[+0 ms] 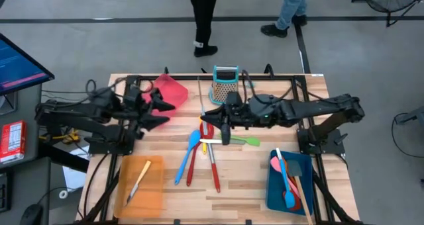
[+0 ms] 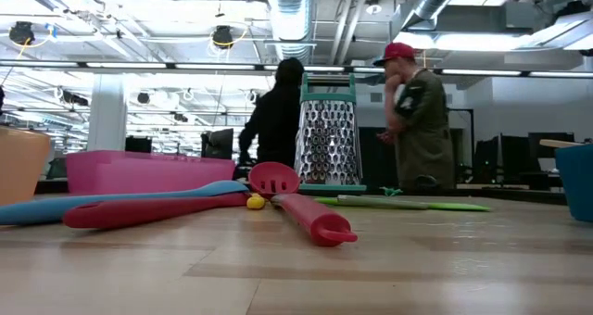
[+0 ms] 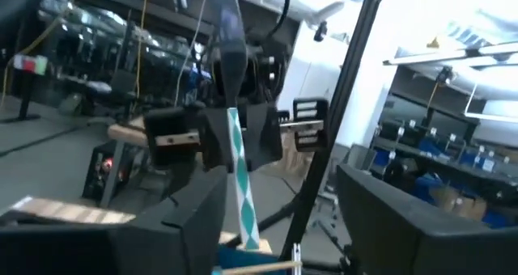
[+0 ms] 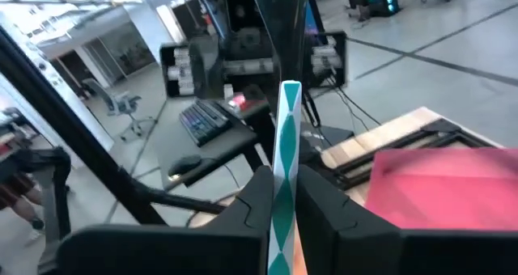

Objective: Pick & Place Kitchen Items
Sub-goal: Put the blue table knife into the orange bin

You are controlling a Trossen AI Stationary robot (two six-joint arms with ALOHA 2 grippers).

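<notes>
The right gripper [image 1: 224, 140] is clenched on a striped teal stick [image 4: 283, 178]. The left gripper [image 1: 154, 112] is released. Some utensils sit in trays; several spoons [image 1: 192, 155] wait on the tabletop [image 1: 238, 179].

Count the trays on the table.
3: a red tray at the far left, an orange tray at the near left, and a blue tray at the near right. None looks hidden.

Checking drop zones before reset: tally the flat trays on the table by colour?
Red tray: 1
Orange tray: 1
Blue tray: 1
Total: 3
</notes>
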